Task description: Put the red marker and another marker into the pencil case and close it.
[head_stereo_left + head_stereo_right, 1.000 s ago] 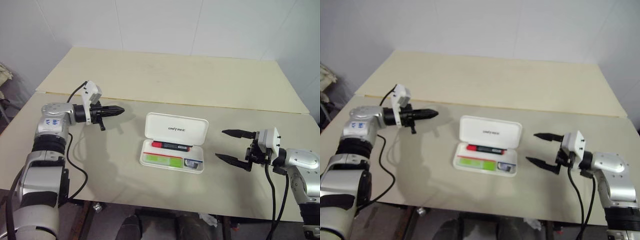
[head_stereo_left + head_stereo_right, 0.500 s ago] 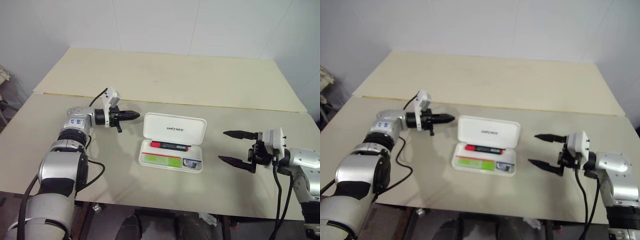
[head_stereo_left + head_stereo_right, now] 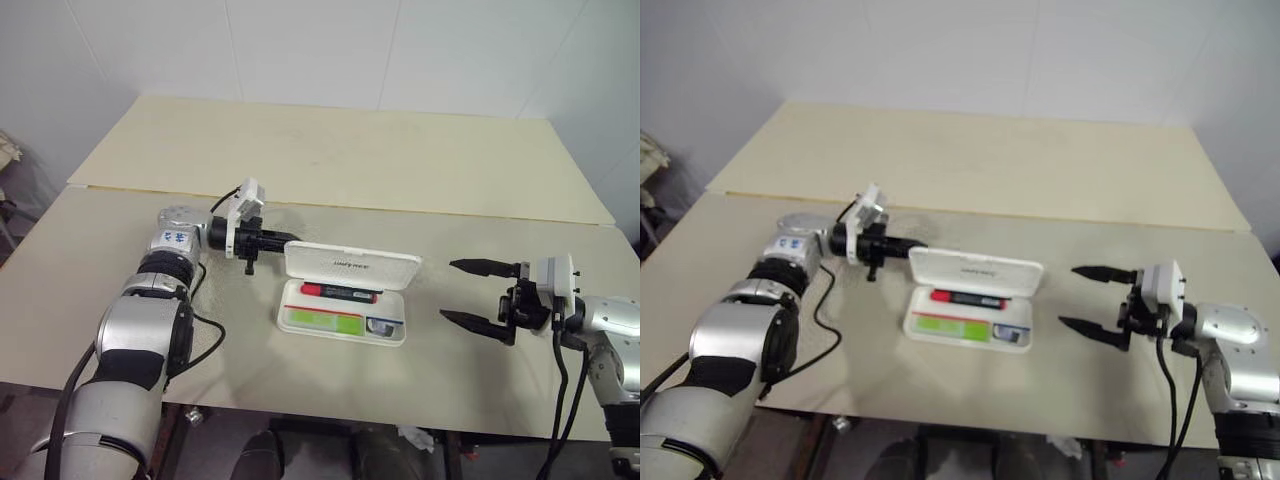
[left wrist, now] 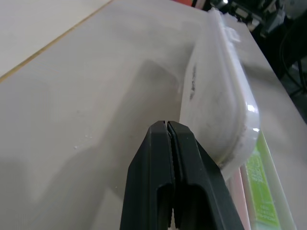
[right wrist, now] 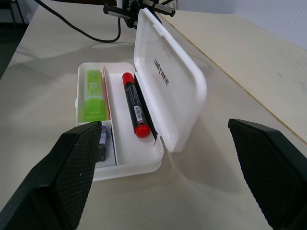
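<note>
Two beige table (image 3: 330, 160) boards under white walls; left end effector (image 3: 280, 240) pressed together, right end effector (image 3: 478, 292) spread.

Readable text: 1 brand word, on the case lid.
"UNITREE" in dark capitals on the inner face of the white pencil case (image 5: 170, 81) lid, clearest from the right wrist view. The red marker (image 5: 134, 104) carries a small label on its black barrel, print too fine to read.

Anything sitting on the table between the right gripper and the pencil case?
No. In the left eye view, only bare table lies between the open right gripper and the pencil case.
</note>
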### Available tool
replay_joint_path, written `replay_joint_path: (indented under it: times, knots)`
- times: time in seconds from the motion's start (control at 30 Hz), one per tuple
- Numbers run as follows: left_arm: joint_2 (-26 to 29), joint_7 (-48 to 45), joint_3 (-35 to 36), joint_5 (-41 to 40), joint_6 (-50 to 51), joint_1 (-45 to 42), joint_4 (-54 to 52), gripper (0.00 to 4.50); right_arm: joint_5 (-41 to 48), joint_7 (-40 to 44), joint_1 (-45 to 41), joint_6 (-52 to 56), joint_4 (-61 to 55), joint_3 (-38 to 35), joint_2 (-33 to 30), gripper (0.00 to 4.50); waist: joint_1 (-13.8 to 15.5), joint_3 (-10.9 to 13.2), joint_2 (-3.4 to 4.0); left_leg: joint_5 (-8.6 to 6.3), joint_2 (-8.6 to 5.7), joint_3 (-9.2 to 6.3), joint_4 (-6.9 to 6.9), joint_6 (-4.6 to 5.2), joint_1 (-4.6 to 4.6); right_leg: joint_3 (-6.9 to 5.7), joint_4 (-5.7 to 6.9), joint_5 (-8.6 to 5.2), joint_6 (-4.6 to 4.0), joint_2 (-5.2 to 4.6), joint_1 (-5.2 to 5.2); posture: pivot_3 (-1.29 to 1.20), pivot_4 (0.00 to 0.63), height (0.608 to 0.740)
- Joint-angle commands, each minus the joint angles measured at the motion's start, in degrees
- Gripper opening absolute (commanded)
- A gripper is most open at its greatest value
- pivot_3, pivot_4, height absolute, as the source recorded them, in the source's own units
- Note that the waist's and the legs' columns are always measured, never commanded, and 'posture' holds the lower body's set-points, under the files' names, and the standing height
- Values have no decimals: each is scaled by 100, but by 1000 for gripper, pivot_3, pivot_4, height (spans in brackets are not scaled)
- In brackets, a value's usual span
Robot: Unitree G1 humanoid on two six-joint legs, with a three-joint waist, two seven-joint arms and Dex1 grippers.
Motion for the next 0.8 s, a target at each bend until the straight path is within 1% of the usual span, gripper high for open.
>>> replay_joint_path:
  times: [0.03, 0.2, 0.3, 0.5, 0.57, 0.63, 0.7, 0.8]
  knots:
    - [-29, -643, -447, -245, -1, 145, -636, 43, 113, 40, -76, -89, -122, -169, -22, 4500, 0, 0, 0, 0, 0, 0, 0, 0, 0, 1, 0, 0, 0, 0, 0, 0, 150, 740]
    - [62, -643, -1290, -609, -17, 564, -1575, 43, 71, 82, -239, -83, 1, -102, -12, 4500, -9, 0, 0, 0, 4, 0, -2, 0, 1, 3, 1, 0, 0, -1, 0, 0, 150, 740]
    - [169, -643, -1695, -737, -59, 736, -1958, 43, 52, 90, -317, -72, 39, -76, 2, 4500, -6, 0, 0, 0, 5, -1, -2, 0, 1, 2, 1, 0, 0, 0, 0, 0, 150, 740]
    - [246, -643, -2190, -551, -366, 990, -2246, 43, 78, 162, -329, -61, 48, -84, -9, 4500, -2, 0, 0, 0, 3, 1, 0, 0, 3, 5, 0, 0, -1, -1, 2, 0, 150, 740]
    - [248, -638, -2301, -333, -520, 1043, -2200, 43, 73, 169, -301, -58, 33, -90, -10, 4500, -1, 0, 1, 0, 3, 0, 0, 0, 2, 4, 0, 0, -1, 0, 2, 0, 150, 740]
    - [273, -515, -2538, 133, -958, 1115, -2052, 43, 84, 61, -192, -28, -97, -104, 50, 4500, 0, -2, 0, 0, 2, 1, 0, 0, 4, 5, -1, 0, -1, -1, 3, 0, 150, 740]
    - [286, -458, -2668, 372, -1280, 1165, -1996, 43, 91, -4, -79, 3, -217, -96, 84, 4500, 1, -9, -1, 0, 3, 0, -1, 0, 12, 5, -3, 0, -1, 0, 12, 0, 150, 740]
    - [279, -425, -2687, 517, -1609, 1158, -1916, 43, 65, -28, -68, 3, -226, -91, 89, 4500, -15, -11, 2, -5, 1, 9, -19, 5, 93, 11, -30, -3, -5, -1, 96, 0, 150, 740]
